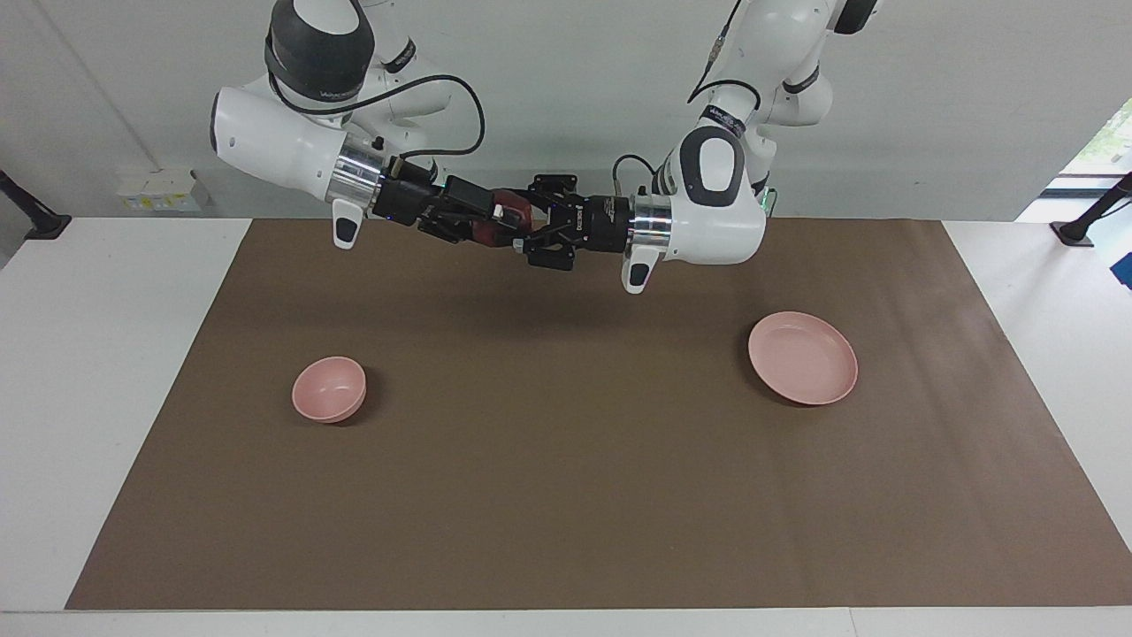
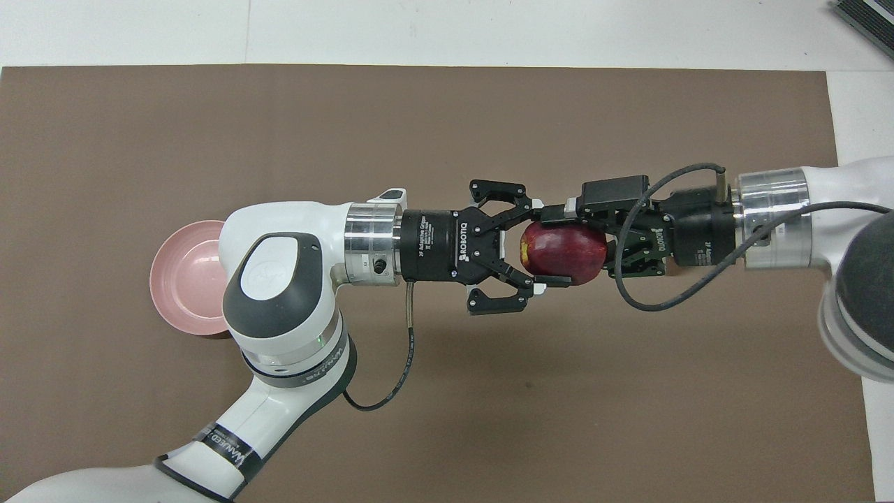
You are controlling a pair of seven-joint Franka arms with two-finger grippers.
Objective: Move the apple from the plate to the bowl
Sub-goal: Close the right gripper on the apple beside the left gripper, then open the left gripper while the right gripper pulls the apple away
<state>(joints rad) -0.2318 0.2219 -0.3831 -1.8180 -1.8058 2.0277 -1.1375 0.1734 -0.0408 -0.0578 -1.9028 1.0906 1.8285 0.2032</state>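
Observation:
The dark red apple [image 1: 488,232] [image 2: 562,253] hangs in the air between the two grippers, over the middle of the brown mat [image 1: 566,460]. My right gripper [image 1: 508,221] [image 2: 548,246] is shut on the apple from the right arm's end. My left gripper [image 1: 531,237] [image 2: 536,244] is shut on the apple's yellowish end. The pink plate [image 1: 803,358] is empty at the left arm's end; in the overhead view the plate [image 2: 183,276] is half hidden by the left arm. The pink bowl [image 1: 329,389] is empty at the right arm's end.
The brown mat covers most of the white table [image 1: 115,354]. The bowl is hidden under the right arm in the overhead view. A black cable [image 2: 408,363] hangs from the left wrist.

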